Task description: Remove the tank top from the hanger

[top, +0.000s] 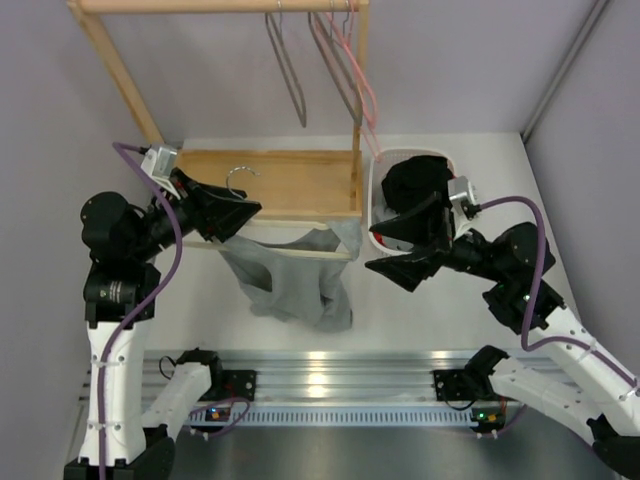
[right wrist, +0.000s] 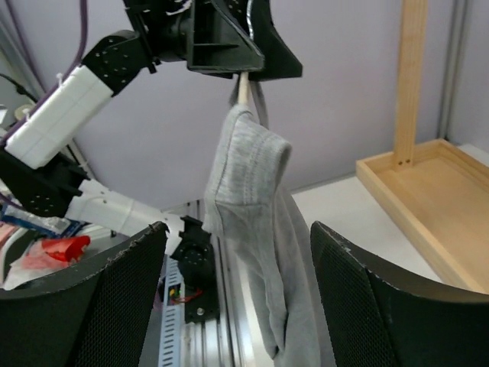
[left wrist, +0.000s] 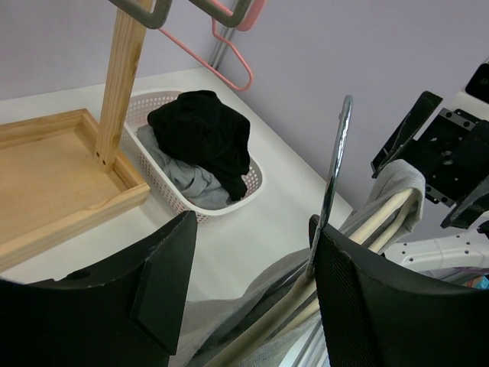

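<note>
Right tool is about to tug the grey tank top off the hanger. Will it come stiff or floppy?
Probably floppy: the tank top droops in soft folds below the hanger. It is likely light too, since the fabric looks like thin knit. It may catch rather than slip free, because one strap is looped over the hanger's end.

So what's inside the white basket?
A black garment lies piled on grey clothing in the white laundry basket. Something red peeks out beside them.
</note>
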Robot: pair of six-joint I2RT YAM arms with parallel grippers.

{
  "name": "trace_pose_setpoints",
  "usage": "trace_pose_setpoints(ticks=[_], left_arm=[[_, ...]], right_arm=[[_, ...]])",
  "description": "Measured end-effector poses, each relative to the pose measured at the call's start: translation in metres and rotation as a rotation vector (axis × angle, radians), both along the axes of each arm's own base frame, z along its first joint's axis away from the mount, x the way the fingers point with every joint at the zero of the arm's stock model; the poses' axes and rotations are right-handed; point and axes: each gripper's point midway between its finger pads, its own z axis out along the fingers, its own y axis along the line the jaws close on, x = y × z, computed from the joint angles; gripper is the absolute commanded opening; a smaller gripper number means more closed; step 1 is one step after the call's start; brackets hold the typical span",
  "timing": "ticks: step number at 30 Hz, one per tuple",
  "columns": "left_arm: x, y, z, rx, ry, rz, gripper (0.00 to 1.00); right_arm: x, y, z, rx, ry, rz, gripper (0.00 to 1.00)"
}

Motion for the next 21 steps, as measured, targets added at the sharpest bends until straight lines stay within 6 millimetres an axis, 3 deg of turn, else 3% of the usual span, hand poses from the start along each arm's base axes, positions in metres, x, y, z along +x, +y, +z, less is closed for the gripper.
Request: trace_pose_setpoints(ticks=[4,11,14,17,18,20,21], left_arm=[[0.000,0.000,0.000,0.001,0.002,-0.003,0.00],[-0.001,-0.001,-0.002,0.001,0.005,-0.012,0.00],[-0.003,-0.003,-0.004,0.002,0.010,-0.026,0.00],[-0.004,-0.004,-0.005,0.003,0.013,-0.038,0.00],[-0.004,-0.004,-0.006,0.004,0.015,-0.042,0.00],[-0.005,-0.005,-0.007,0.004,0.018,-0.049,0.00],[-0.005,-0.005,-0.008,0.005,0.020,-0.050,0.00]], right_arm=[[-0.005,0.009,0.006,0.024,-0.004,0.075,0.76],[-0.001,0.022,-0.002,0.002,0.043,0.126,0.77],[0.000,0.026,0.003,0.014,0.047,0.144,0.72],[-0.001,0.026,0.009,0.031,0.043,0.151,0.56],[-0.002,0.025,0.013,0.040,0.037,0.153,0.44],[-0.004,0.024,0.018,0.052,0.033,0.157,0.29],[-0.004,0.024,0.020,0.058,0.032,0.158,0.15]])
